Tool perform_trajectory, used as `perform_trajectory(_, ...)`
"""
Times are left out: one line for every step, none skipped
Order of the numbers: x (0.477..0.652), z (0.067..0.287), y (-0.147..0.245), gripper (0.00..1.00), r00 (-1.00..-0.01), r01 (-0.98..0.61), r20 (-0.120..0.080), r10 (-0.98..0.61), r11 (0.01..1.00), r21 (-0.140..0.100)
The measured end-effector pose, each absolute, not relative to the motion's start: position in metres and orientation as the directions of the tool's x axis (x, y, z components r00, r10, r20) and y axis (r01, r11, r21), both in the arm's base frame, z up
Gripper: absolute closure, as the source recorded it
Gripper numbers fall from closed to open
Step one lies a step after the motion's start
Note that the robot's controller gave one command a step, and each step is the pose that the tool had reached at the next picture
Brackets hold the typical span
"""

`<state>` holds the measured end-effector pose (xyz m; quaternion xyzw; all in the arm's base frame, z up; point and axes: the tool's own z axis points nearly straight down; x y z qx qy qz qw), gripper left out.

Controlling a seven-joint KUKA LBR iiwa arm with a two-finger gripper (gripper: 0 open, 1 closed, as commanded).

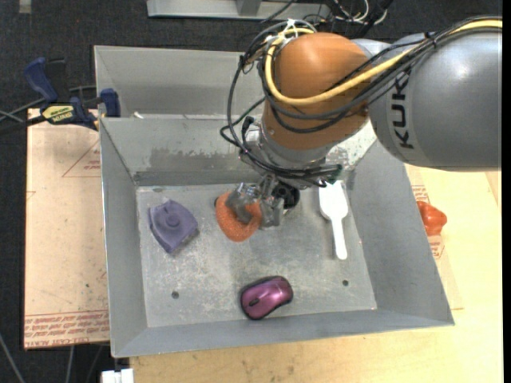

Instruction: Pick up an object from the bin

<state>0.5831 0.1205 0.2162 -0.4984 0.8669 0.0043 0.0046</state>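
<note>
Four loose things sit in the grey bin, well spread, no heap. The claw hangs low near the bin's middle, under the arm's orange wrist cover and cables. Claw state: cannot tell whether apart or together, because its metal parts overlap the thing beneath.

Nearest thing: an orange lump, rounded, lying on the bin floor at the claw's lower left. It touches the claw or all but, and part of it is hidden under the claw. Whether it is gripped, cannot say.

Others:
- White plastic scoop, just to the claw's right, handle running away toward the near wall.
- Pale purple moulded piece, well to the claw's left.
- Glossy purple computer mouse, below the claw near the front wall, apart from all else.

Handling judgement, orange lump: it looks light, probably soft rubber or foam-like. The surface is matte, so likely not very slippery, and it does not look fragile. Its rounded flanks could squirt out of a shallow pinch. The best hold looks to be across its narrower width, low on the body and near its middle, so it does not roll. Some give under pressure is expected, and a firm close should do no harm.

Risk: the scoop lies close on the right, and a wide swing could knock it.
</note>
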Motion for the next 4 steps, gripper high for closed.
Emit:
perform_trajectory(0.583,0.216,0.121,1.00,-0.503,-0.864,-0.012,-0.864,0.503,0.003)
perform_trajectory(0.583,0.273,0.123,1.00,-0.527,-0.850,-0.016,-0.850,0.527,0.002)
perform_trajectory(0.583,0.272,0.123,1.00,-0.528,-0.849,-0.016,-0.849,0.528,0.003)
perform_trajectory(0.583,0.272,0.123,1.00,-0.528,-0.849,-0.016,-0.849,0.528,0.003)
